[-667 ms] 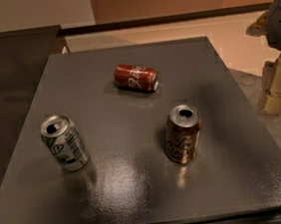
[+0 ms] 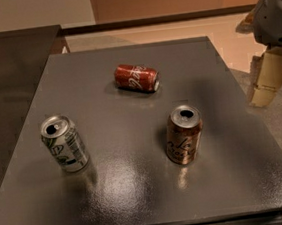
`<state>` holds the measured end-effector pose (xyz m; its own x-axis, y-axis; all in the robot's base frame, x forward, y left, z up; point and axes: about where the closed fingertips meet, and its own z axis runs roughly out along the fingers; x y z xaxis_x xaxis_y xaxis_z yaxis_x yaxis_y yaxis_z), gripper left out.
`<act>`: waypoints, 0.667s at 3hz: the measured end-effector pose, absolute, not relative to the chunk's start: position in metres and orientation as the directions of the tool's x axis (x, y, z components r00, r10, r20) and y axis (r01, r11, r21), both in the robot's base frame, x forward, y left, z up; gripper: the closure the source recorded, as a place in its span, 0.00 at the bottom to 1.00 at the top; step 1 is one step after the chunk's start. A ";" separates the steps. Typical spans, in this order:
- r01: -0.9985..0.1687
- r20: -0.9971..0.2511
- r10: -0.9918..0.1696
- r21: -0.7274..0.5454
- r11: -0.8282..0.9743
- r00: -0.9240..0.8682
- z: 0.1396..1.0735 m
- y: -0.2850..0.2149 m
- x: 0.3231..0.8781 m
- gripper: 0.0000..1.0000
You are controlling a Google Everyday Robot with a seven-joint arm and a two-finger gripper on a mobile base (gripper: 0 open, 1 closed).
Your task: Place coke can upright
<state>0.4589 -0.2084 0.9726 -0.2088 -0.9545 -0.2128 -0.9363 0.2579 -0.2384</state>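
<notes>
The coke can point(image 2: 137, 77) is red with white script and lies on its side at the back middle of the dark grey table point(image 2: 139, 195), silver end facing right. My gripper point(image 2: 269, 78) hangs off the table's right edge, above the floor, well to the right of the coke can and touching nothing. It holds nothing that I can see.
A white-and-green can point(image 2: 64, 143) stands upright at the front left. A brown can with dark script point(image 2: 183, 135) stands upright at the front right. A dark counter point(image 2: 4, 53) adjoins the table on the left. The floor lies beyond the right edge.
My gripper has shifted slightly left beside the table's right edge. The three cans have not moved.
</notes>
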 end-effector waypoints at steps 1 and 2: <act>-0.943 -0.226 -0.955 -0.224 0.245 -0.194 0.963 -0.201 0.489 0.00; -0.951 -0.243 -0.956 -0.217 0.220 -0.165 0.952 -0.189 0.519 0.00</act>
<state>0.5193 -0.1890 0.9516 -0.1652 -0.9557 -0.2434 -0.9512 0.2197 -0.2168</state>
